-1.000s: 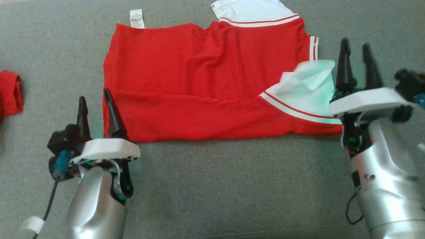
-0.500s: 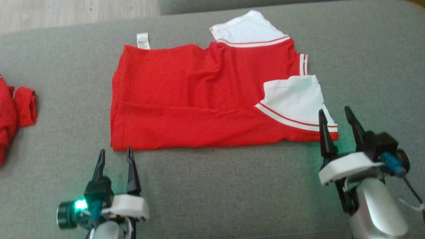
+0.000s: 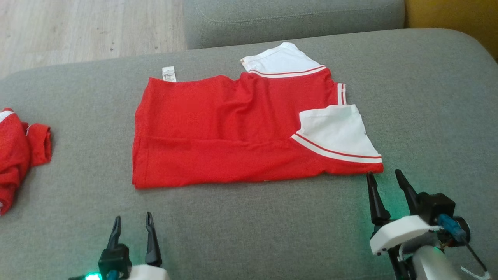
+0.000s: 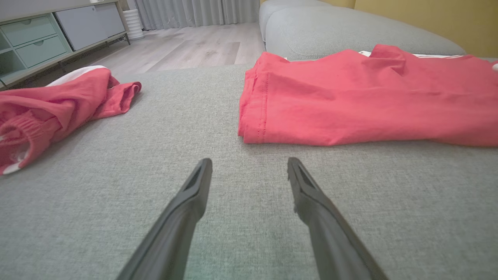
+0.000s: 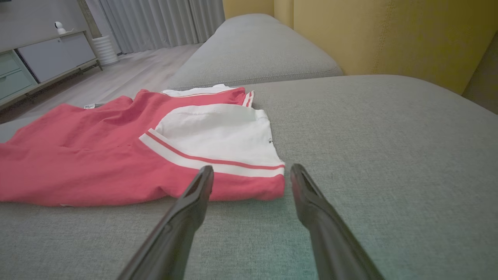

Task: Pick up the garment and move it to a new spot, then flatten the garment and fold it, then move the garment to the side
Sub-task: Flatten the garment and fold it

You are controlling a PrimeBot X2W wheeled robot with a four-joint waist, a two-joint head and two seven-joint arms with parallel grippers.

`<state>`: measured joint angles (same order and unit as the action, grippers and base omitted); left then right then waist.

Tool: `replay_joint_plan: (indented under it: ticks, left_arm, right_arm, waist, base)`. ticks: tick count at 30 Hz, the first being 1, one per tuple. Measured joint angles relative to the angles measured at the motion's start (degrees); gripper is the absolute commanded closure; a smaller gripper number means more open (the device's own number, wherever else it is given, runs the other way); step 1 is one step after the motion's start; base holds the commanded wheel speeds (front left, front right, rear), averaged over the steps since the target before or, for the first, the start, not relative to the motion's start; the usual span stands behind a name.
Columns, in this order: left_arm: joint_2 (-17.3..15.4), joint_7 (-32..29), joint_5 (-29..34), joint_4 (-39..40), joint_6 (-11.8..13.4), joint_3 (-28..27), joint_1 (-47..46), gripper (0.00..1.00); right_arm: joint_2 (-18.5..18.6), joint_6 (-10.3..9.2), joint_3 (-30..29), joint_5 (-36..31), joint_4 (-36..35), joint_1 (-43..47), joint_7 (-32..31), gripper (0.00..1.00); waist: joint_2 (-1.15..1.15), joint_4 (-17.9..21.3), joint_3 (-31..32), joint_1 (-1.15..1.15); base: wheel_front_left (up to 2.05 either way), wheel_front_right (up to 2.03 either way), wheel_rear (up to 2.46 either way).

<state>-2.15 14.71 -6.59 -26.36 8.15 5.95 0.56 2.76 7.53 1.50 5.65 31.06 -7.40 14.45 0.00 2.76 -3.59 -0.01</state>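
Observation:
The garment (image 3: pixel 233 128) is a red shirt with white, red-striped sleeves, lying folded flat across the middle of the grey sofa seat. A white sleeve (image 3: pixel 336 134) is folded over its near right corner. My left gripper (image 3: pixel 131 219) hovers open near the bottom left, short of the garment's near left corner (image 4: pixel 253 132). Just below the garment's right corner (image 5: pixel 268 190), my right gripper (image 3: pixel 384 177) stands open. Nothing is between either pair of fingers (image 4: pixel 194 194).
A second red garment (image 3: pixel 17 151) lies crumpled at the seat's left edge. Beyond the seat are another grey cushion (image 3: pixel 291 17), wooden floor (image 3: pixel 78 31) and a yellow backrest (image 5: pixel 389 35). A low cabinet (image 4: pixel 46 35) stands across the room.
Both grippers have drawn back from the garment's near corners toward me, and the white sleeve now lies flat. The head view has tilted up, showing floor and the far cushion.

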Motion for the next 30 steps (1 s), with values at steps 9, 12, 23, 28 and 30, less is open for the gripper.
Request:
replay_joint_plan:
  ticks: [9, 12, 23, 28, 30]
  left_arm:
    - [-0.07, 0.0, 0.0, 0.78, -0.13, 1.23, -1.02, 0.0]
    - [-0.07, 0.0, -0.01, 0.69, -0.6, 1.97, -2.97, 0.0]
    - [-0.13, 0.0, -0.6, 0.53, -1.09, 3.72, -5.49, 0.0]
    - [-0.13, 0.0, -2.57, 0.59, -1.68, 3.44, -5.59, 0.0]
    - [-0.13, 0.0, -3.57, 0.68, -2.3, 3.44, -5.72, 0.0]
  right_arm:
    - [-0.02, 0.0, -1.97, 3.55, 3.05, -2.37, 0.0, 0.0]
    - [-0.05, 0.0, -3.08, 5.23, 6.26, -6.16, 0.0, 0.0]
    - [0.21, 0.0, -3.22, 6.76, 19.24, -13.28, 1.1, 0.5]
    - [0.12, 0.01, -2.98, 6.89, 19.83, -14.84, 1.09, 1.0]
    - [-0.24, 0.01, -4.03, 5.99, 18.82, -14.65, 0.92, 1.0]
  waist:
    - [0.0, -0.25, -3.12, 0.01]
    - [0.0, -0.68, -4.69, 0.02]
    - [0.0, -3.64, -8.04, 0.01]
    - [0.0, -3.4, -8.26, 0.01]
    - [0.0, -2.94, -8.35, 0.01]
  base:
    - [0.0, 0.0, 0.0]
    - [0.0, 0.0, 0.0]
    - [0.0, 0.0, 0.0]
    - [0.0, 0.0, 0.0]
    - [0.0, 0.0, 0.0]
